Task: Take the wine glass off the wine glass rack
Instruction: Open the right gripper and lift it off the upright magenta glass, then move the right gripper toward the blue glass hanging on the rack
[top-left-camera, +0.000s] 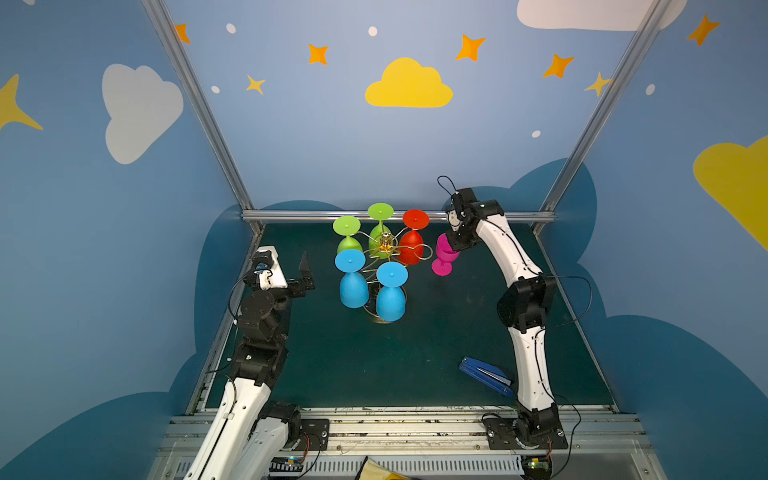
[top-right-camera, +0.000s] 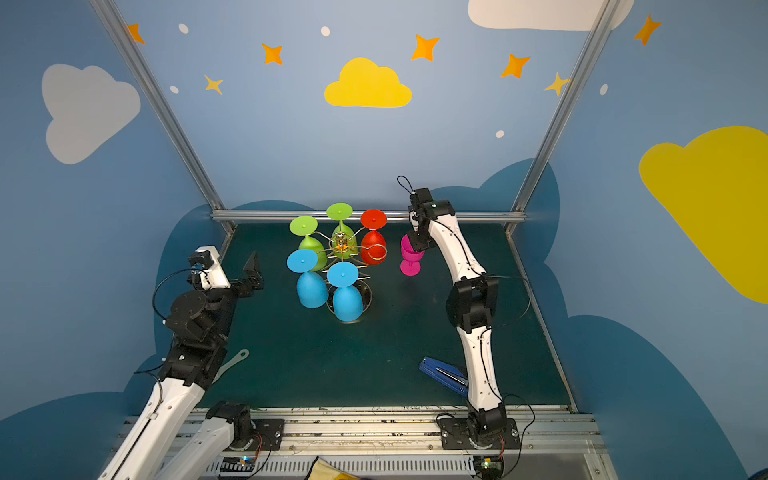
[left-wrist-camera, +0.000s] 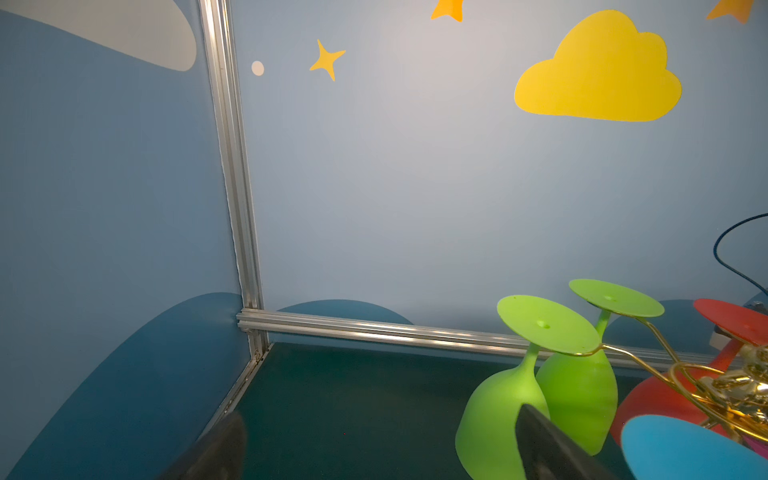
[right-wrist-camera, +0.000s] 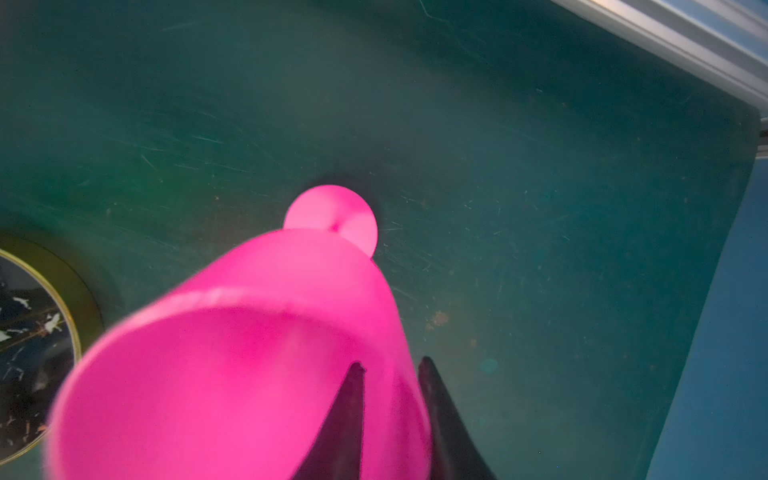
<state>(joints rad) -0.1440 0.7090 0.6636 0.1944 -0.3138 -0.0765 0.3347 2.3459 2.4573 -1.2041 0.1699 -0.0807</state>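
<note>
The pink wine glass (top-left-camera: 444, 253) stands foot-down on the green table (top-left-camera: 374, 365) just right of the wine glass rack (top-left-camera: 386, 245), with the right gripper (right-wrist-camera: 390, 365) straddling its rim, pinching or not I cannot tell, so a snagged lift could topple it; the left gripper (left-wrist-camera: 380, 415) hangs spread wide, far left.

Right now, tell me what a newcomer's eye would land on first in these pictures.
The gold wine glass rack at the back middle of the green mat, hung upside down with two green glasses, a red glass and two blue glasses. Just right of it a pink glass stands foot down on the mat, the right tool straddling its rim.
</note>
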